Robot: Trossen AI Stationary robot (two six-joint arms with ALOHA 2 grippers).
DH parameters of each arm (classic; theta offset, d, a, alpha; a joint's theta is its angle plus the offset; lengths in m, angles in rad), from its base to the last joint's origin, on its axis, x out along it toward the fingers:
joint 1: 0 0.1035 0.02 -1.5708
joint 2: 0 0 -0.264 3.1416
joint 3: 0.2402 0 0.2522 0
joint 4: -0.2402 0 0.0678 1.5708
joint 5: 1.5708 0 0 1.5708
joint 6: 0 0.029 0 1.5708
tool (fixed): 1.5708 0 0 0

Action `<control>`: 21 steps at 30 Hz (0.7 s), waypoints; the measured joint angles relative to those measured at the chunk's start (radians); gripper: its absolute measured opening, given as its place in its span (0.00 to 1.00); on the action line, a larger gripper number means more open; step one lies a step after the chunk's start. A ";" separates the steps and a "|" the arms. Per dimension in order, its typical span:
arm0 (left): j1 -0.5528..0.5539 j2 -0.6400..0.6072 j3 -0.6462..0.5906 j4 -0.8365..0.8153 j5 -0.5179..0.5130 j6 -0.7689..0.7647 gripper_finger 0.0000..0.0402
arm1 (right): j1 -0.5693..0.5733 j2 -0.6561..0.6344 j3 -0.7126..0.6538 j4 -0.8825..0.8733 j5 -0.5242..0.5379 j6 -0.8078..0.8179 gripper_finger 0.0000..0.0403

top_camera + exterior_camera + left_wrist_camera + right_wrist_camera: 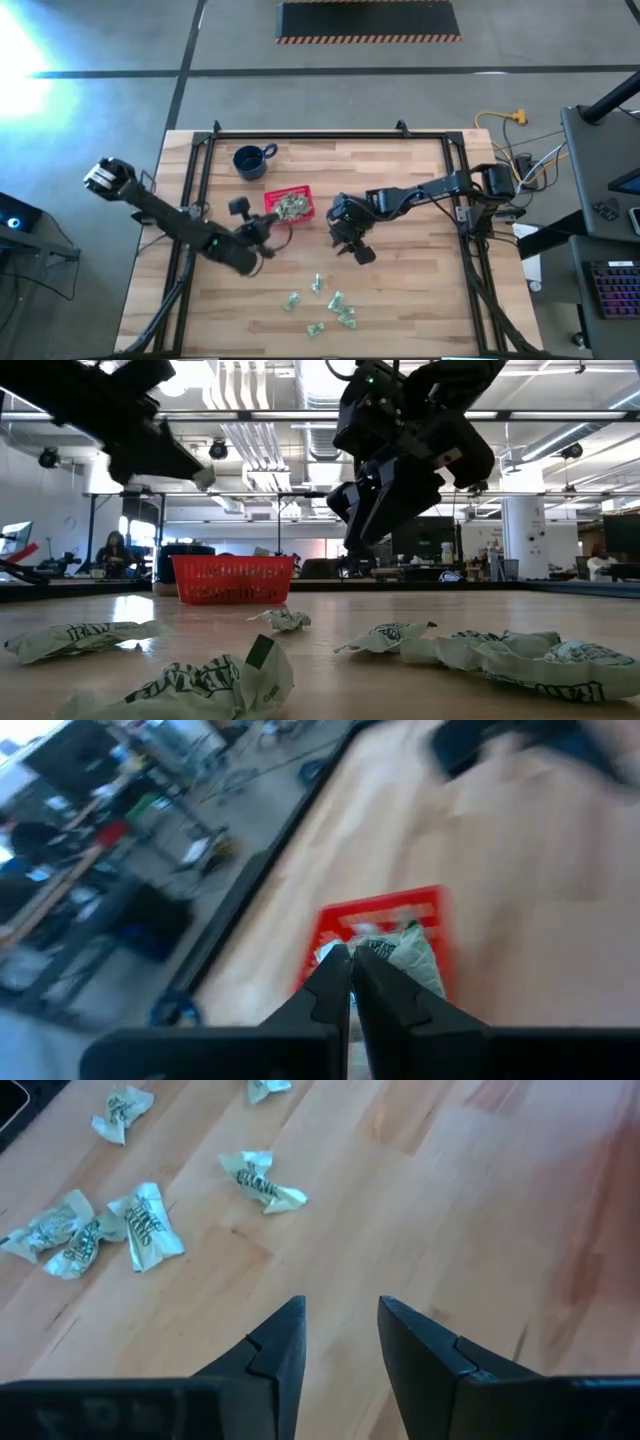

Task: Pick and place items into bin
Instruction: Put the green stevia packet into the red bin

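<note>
I have the left claw clenched tight with a wrapped piece between its tips, hanging just beside the red bin, which sits on the table near the blue mug and already holds a heap of wrapped pieces. My right claw hangs released and empty above bare wood, between the bin and the loose items scattered toward the table's near edge. The first risk I see is a bad pick: the wrappers ahead of my right fingers are flat, crinkly and light, so a descent that lands off-centre could pinch only a flap, or push the piece along the wood instead of trapping it. Several lie touching one another, so I may drag up two and shed one on the way. The second risk is the arms: both wrists are crowded near the bin, and carrying a piece there while the left has not cleared could clip it or shove the light basket.
</note>
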 joint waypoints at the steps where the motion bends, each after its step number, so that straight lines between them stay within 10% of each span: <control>1: 0.034 -0.002 0.000 0.001 0.003 0.023 0.00 | 0.003 0.000 -0.002 -0.001 0.000 0.007 0.29; 21: 0.462 0.041 0.000 0.040 0.402 0.211 0.09 | 0.131 -0.003 -0.050 0.001 0.080 0.099 0.29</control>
